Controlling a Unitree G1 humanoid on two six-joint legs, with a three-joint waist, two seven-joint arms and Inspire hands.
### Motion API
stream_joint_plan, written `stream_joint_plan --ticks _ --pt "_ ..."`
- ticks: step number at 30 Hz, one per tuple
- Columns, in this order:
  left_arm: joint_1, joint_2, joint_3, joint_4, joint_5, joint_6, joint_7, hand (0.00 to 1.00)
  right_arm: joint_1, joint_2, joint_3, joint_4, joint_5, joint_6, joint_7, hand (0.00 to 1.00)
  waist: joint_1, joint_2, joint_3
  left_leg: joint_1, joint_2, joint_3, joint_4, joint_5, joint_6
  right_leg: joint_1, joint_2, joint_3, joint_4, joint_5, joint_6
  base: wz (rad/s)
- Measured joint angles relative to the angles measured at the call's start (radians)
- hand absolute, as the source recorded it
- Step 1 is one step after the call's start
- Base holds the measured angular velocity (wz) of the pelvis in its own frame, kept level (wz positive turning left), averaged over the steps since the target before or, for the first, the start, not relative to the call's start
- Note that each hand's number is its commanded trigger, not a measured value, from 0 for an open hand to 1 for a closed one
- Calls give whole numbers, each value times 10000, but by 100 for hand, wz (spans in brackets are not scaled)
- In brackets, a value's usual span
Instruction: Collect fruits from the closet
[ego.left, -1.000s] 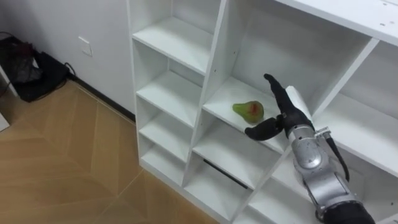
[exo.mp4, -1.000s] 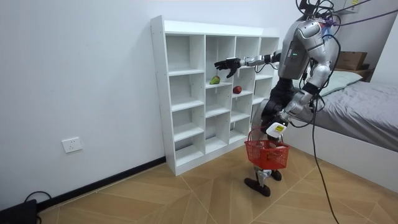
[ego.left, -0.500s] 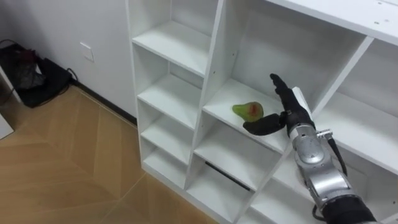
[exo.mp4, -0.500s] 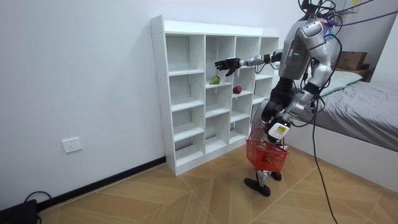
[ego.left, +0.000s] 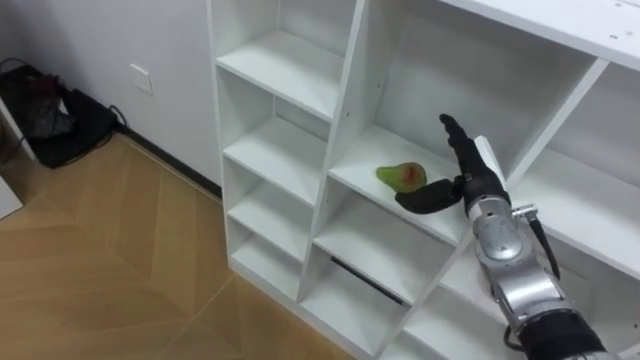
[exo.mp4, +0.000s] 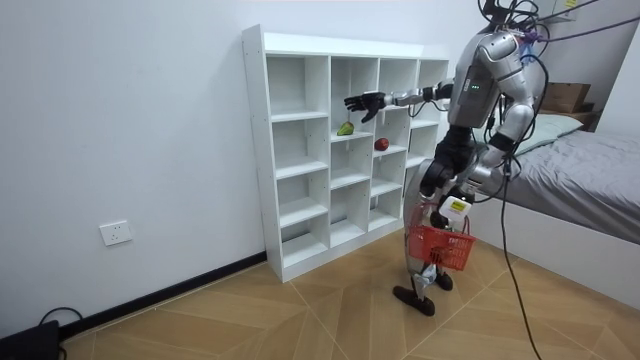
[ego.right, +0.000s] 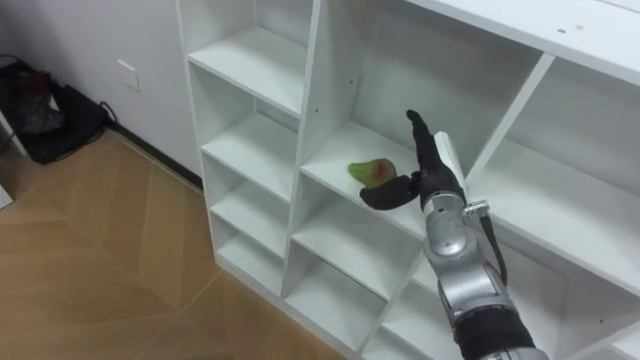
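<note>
Your right hand (ego.left: 472, 186) is up at the white open shelf unit (ego.left: 290, 72). It is spread wide, with the fingers (ego.left: 455, 140) straight and pointing roughly level and the thumb (ego.left: 418, 200) stretched out sideways toward the fruit. The green pear with a reddish blush (ego.left: 402, 177) lies on its side on a board in the middle column of that unit, near the board's front edge. Its long axis runs roughly across your view, with the narrow end pointing to the view's left and the broad end toward your palm. The thumb sits just below and beside the broad end, and you cannot tell from here whether it touches the skin. Nothing is curled round the pear. In the room view you stand on the wooden floor (exo.mp4: 300, 320) at the shelf unit's right end. That arm reaches out level to the compartment where the pear (exo.mp4: 345, 129) rests. A small red round fruit (exo.mp4: 381, 144) sits in the next column toward you, on a slightly lower board. Your left hand (exo.mp4: 448, 203) is down by your thigh with the red plastic basket (exo.mp4: 440, 246) hanging below it. How it grips the basket is too small to tell.
</note>
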Motion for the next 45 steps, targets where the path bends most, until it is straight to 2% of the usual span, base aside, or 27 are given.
stream_joint_plan --ticks 1,6,15,30,33,36,37,45 --pt "0 19 -18 -20 -3 15 -74 100 -45 24 16 0 -72 0 -1 0 6 -15 -2 -3 -4 4 0 0 1 3 -6 19 41 -8 0 -11" --pt "-20 120 -190 -172 -15 54 -317 100 -348 47 75 0 -105 1 -49 0 3 -209 88 -26 -13 10 31 -15 17 -37 -61 52 140 -74 13 -1" --pt "-59 208 -176 -169 -7 342 -584 100 -425 57 97 0 -848 69 -91 0 231 -230 78 -200 -17 -2 180 -57 54 -194 -102 45 185 -109 38 1" --pt "-236 215 -185 -54 -6 353 -684 100 -465 62 420 21 -1252 72 -313 0 289 -191 106 -486 39 -29 564 -239 28 -300 26 52 172 -93 11 0" --pt "-246 220 -217 -55 -20 352 -682 100 -475 61 422 48 -1220 72 -393 0 424 -198 109 -567 152 102 569 -245 28 -452 30 149 204 -79 -12 -11" --pt "-320 225 -284 -50 -6 351 -683 100 -497 28 418 90 -1187 75 -448 0 485 -232 108 -714 162 106 627 -253 20 -580 46 196 201 -55 -38 -4" --pt "-375 217 -278 -32 -1 350 -683 100 -583 18 417 245 -1201 75 -448 0 511 -258 137 -727 161 101 635 -253 19 -584 55 198 202 -45 -48 0" --pt "-471 232 -262 -21 -54 342 -687 100 -1579 -82 410 1713 -1073 85 -488 0 547 -485 195 -1019 158 82 760 -256 16 -737 87 138 317 -16 -70 2"
